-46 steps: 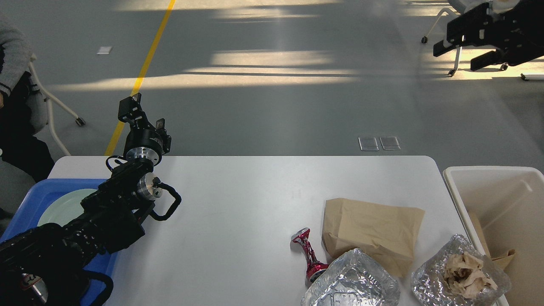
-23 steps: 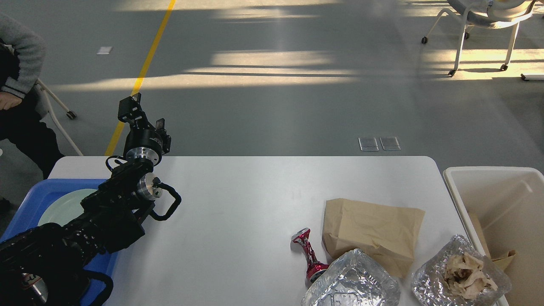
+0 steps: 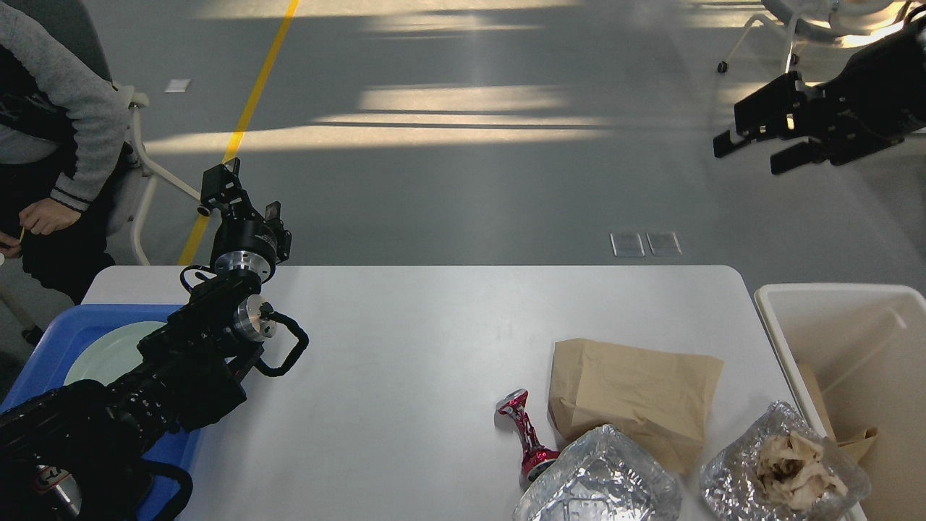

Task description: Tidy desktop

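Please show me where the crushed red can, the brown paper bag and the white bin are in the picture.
crushed red can (image 3: 527,434), head view, on its twisted middle.
brown paper bag (image 3: 636,387), head view, on its flat upper face.
white bin (image 3: 832,289), head view, on its far rim.

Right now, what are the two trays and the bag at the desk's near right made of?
Both trays look like thin aluminium foil: silvery, crinkled, glinting. The bag looks like matte brown kraft paper, creased flat. The desktop under them looks like smooth matte white laminate, probably.

Matte white desktop (image 3: 419,340); crinkled shiny foil tray (image 3: 600,481); creased paper bag (image 3: 636,394).
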`<control>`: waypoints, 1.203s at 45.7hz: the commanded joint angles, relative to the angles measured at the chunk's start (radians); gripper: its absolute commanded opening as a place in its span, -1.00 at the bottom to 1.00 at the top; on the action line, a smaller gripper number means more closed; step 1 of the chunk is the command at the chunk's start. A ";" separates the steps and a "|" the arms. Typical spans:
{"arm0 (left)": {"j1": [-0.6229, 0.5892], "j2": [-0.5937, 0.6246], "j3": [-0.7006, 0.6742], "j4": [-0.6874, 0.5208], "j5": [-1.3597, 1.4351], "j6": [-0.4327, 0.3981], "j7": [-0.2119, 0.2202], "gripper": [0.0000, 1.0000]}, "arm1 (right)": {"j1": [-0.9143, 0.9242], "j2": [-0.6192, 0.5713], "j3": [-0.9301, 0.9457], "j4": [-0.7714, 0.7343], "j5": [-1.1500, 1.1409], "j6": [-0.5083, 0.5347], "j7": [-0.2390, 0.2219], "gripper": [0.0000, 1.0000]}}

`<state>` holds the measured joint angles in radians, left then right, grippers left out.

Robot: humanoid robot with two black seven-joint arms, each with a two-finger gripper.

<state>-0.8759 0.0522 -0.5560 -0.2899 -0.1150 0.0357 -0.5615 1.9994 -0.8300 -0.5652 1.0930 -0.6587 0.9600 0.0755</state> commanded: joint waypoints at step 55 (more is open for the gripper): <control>0.000 0.000 0.001 0.000 0.000 0.001 0.000 0.93 | -0.938 0.057 -0.001 -0.163 -0.446 -0.702 0.001 0.60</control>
<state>-0.8760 0.0521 -0.5562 -0.2901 -0.1151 0.0357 -0.5617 1.0717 -0.7762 -0.5690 0.9330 -1.1069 0.2668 0.0764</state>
